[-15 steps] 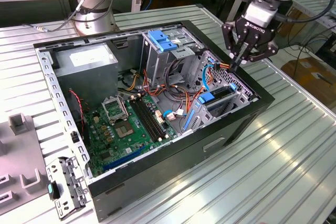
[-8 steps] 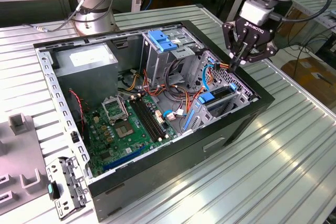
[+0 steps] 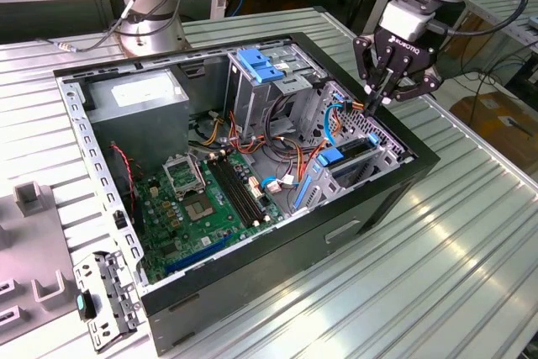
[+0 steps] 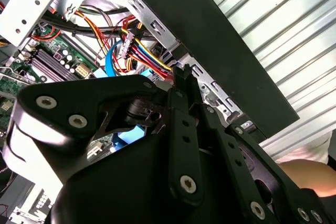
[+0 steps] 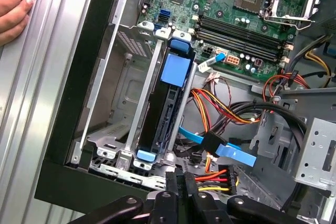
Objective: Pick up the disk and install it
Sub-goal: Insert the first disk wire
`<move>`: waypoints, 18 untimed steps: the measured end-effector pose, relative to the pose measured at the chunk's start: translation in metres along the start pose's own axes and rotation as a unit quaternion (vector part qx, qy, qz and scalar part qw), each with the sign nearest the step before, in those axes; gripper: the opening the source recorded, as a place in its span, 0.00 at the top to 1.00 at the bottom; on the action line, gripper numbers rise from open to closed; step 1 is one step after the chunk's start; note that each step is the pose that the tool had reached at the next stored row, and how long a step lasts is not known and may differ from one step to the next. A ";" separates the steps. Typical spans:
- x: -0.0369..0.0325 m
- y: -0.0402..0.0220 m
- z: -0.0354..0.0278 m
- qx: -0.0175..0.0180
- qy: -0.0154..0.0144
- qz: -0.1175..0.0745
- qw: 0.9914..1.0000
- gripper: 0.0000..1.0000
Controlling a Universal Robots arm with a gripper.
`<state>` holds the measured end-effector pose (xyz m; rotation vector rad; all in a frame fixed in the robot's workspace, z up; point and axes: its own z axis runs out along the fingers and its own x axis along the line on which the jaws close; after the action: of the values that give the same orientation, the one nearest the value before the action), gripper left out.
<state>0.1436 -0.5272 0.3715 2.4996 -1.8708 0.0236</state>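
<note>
My black gripper holds a cable connector between its fingers, over the case corner where the flat silver-grey metal disk stands edgewise in its bay.

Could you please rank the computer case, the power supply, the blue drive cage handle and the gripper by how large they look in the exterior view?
1. Computer case, clearly largest.
2. Power supply.
3. Gripper; it may sit nearer the camera, so this place is unsure.
4. Blue drive cage handle, smallest.
</note>
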 end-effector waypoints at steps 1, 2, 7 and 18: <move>0.0000 0.0000 0.0000 0.000 0.000 0.000 1.000 0.83; 0.0000 0.0000 0.0000 0.000 0.000 0.000 1.000 0.83; 0.0000 0.0000 0.0000 0.000 0.000 0.002 1.000 0.83; -0.0001 0.0001 0.0003 -0.002 0.000 0.075 0.997 0.83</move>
<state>0.1435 -0.5271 0.3712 2.3519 -2.0517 0.0214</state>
